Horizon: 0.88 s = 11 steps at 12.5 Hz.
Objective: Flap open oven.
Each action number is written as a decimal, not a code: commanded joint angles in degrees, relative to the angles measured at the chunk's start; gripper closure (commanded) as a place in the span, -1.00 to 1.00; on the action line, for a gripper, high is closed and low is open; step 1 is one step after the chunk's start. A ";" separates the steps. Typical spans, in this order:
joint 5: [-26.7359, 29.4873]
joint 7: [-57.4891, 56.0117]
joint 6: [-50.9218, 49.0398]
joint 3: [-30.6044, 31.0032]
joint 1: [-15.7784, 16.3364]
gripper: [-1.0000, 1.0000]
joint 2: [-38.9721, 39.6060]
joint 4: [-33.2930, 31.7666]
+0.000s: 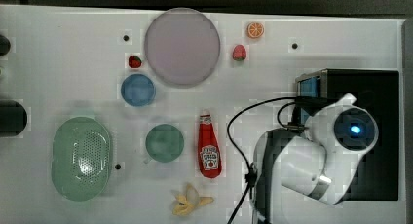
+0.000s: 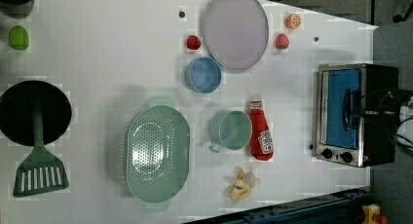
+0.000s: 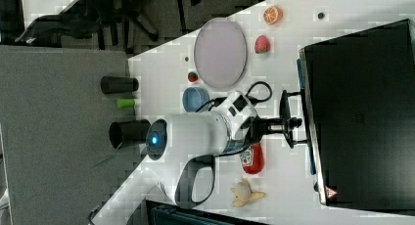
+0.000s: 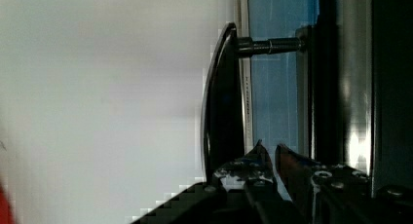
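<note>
Seemingly hand (image 4: 270,153) behind oven (image 4: 341,87) handle (image 4: 224,102).

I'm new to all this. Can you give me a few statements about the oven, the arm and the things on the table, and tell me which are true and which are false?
1. The oven door is shut. True.
2. The end effector is at the oven's door handle. True.
3. The ketchup bottle stands upright. False: it lies on its side.
4. The purple plate holds the banana. False: the banana lies on the table, far from it.
5. The oven has two knobs. True.
</note>
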 commanded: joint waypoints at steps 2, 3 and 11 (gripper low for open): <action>-9.41 11.72 0.41 5.02 4.23 0.65 -0.03 -3.47; -12.70 16.20 0.43 5.84 4.70 0.65 0.35 -3.75; -37.23 48.03 -0.70 11.36 9.01 0.65 8.93 -3.75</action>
